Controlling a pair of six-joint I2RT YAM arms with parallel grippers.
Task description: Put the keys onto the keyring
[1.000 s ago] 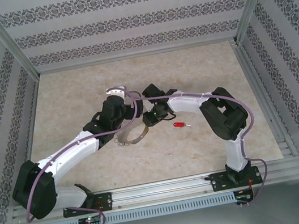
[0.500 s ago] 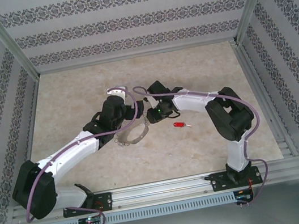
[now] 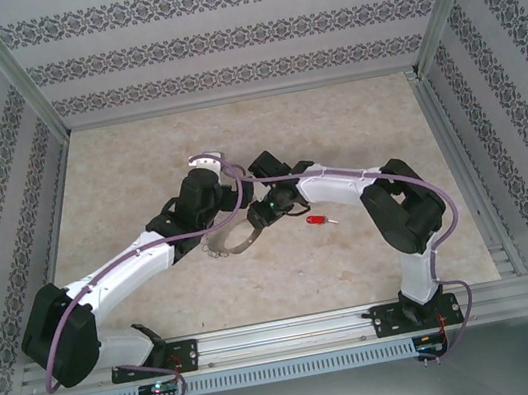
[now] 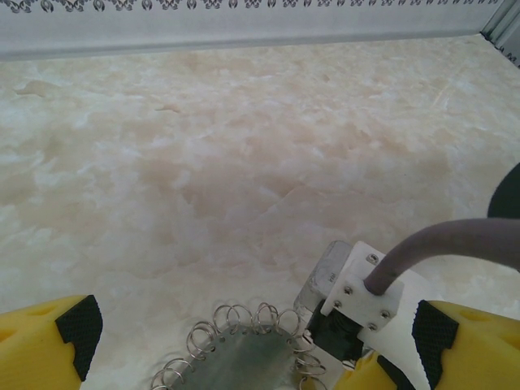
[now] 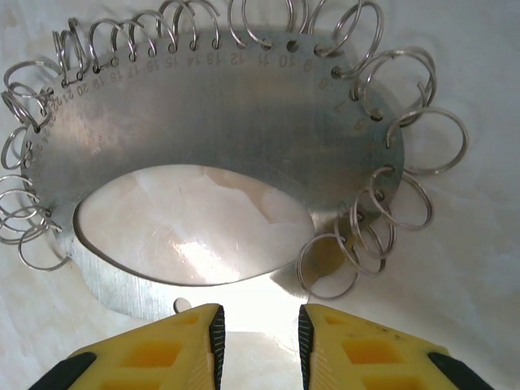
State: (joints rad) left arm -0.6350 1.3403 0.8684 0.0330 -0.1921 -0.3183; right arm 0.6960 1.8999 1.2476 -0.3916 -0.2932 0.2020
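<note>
Left tool (image 4: 253, 331) wide open, holding nothing; its yellow fingers (image 4: 41, 345) with black pads (image 4: 79, 325) sit far apart, keyring (image 4: 244, 357) low between them in the left wrist view; a white bracket (image 4: 357, 284) with small screws and a grey-purple cable (image 4: 455, 244) sit just beside the hoop's right edge; keyring lies flat on the tabletop (image 3: 136, 158), mid-table, between the two arms' ends; from the right wrist it is a flat oval plate of dull brushed grey metal with a big oval cut-out, cream surface showing through; small holes along the rim with stamped numbers beside them, holes carrying thin shiny wire split rings (image 5: 426, 142), fanned outward, some overlapping; right tool (image 5: 258, 321) at the plate's near edge, yellow fingers a narrow gap apart with nothing between them, so slightly open and gripping nothing; key (image 3: 318, 219) right of the keyring and apart from it, lying on the tabletop on the near side of the right forearm; tiny, bright red head, short thin shank pointing right; tabletop smooth, cream marble pattern; walls (image 3: 217, 38) papered with dark floral bands.
</note>
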